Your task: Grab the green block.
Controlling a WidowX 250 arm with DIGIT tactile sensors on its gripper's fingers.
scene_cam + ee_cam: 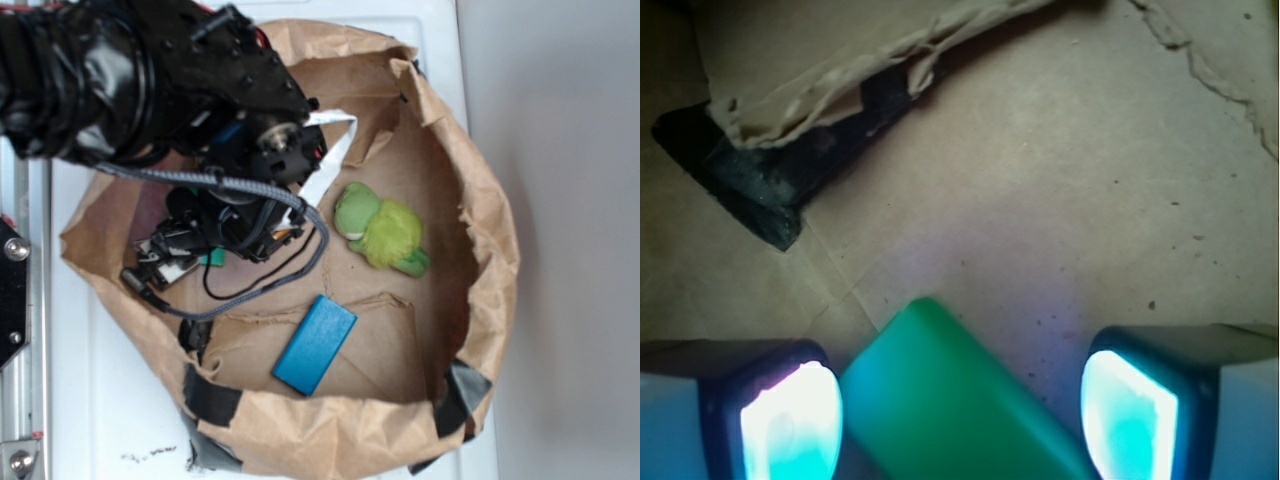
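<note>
Fingers (790,425) of the end effector (960,420) are standing spread, with the green block (950,400) lying between them on the brown paper floor of the bag; the left pad is looking almost against the block's edge, while a clear gap is showing on the right, so nothing is being held yet. Closing well is calling, I judge, for a slight shift to centre the block and a small twist, since the block is lying skewed to the jaw line and could pivot out under a one-sided squeeze. In the exterior view the black arm (150,80) is hiding nearly all of the block; only a green sliver (213,258) is showing. Well apart are lying the blue block (315,343) and the yellow-green plush toy (382,230); the bag's rolled wall (490,230) and a torn, taped flap (790,140) are sitting close, and cables (250,290) are trailing nearby.
</note>
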